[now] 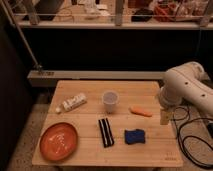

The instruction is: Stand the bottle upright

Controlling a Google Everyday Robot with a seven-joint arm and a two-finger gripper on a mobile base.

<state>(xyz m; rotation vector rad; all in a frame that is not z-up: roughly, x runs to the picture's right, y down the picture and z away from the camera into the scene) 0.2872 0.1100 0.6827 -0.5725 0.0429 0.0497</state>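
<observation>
Jaws beside table edge, well apart from bottle

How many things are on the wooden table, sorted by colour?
White: 2, the bottle and the cup
Orange: 2, the plate and a carrot-like piece
Black: 1, a flat strip
Blue: 1, a sponge
Total: 6
The gripper hangs by the right edge of the table, apart from all six.

Robot lab: pincer beside table
</observation>
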